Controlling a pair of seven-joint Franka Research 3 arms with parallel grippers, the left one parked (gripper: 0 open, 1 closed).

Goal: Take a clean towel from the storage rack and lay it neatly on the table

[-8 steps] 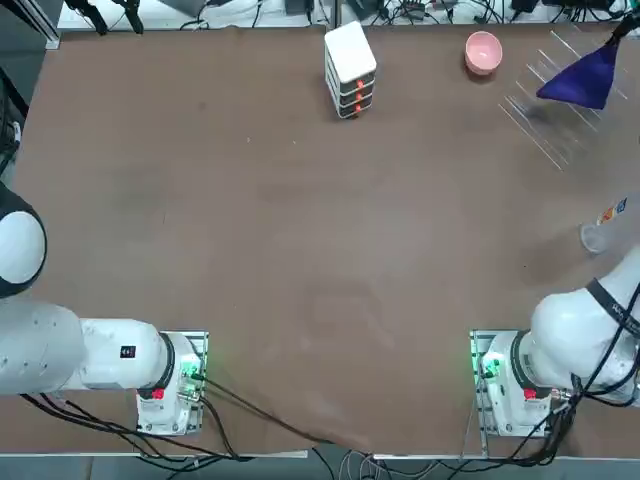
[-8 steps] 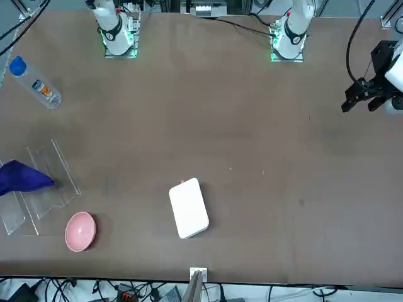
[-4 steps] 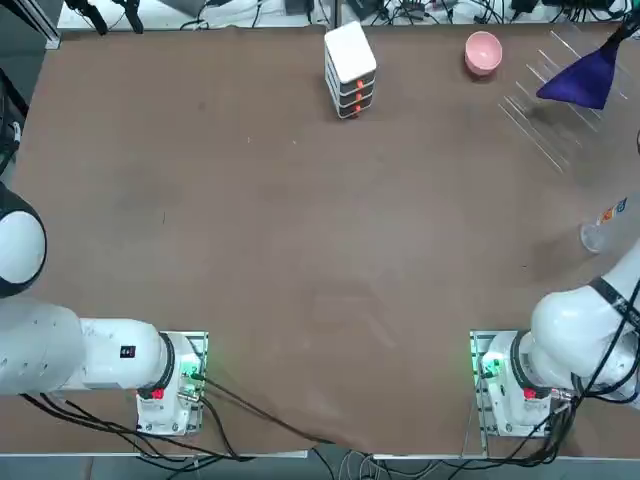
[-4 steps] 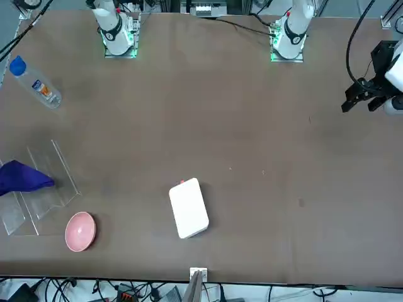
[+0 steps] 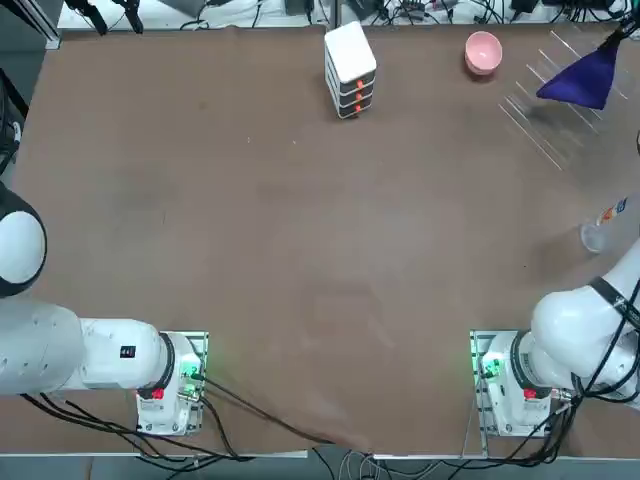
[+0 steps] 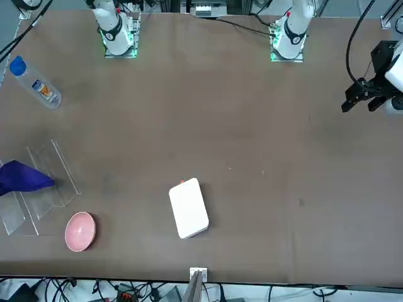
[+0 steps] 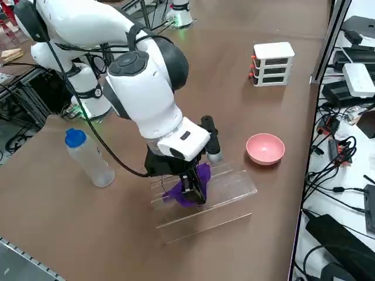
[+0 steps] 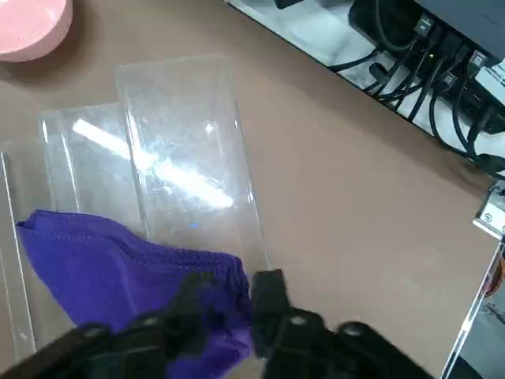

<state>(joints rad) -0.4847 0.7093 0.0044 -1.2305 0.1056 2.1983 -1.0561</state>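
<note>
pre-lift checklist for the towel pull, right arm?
1. Right gripper at the towel: ok, fingers close on its edge.
2. Towel clear of the storage rack: not ok, it hangs over the rack panels.
3. Grip firm enough to lift: cannot tell.
4. Pink bowl beside the rack, bottle on the other side: ok, both apart from the towel.
5. Bare table for laying it flat: ok, mid-table is open.

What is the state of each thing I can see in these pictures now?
towel: bunched, on the rack, being gripped at one end.
storage rack: on the table, holding the towel.
right gripper: closing on the towel.
pink bowl: upright, empty.
bottle: upright, blue cap on.
white stacked box: drawers shut.
</note>
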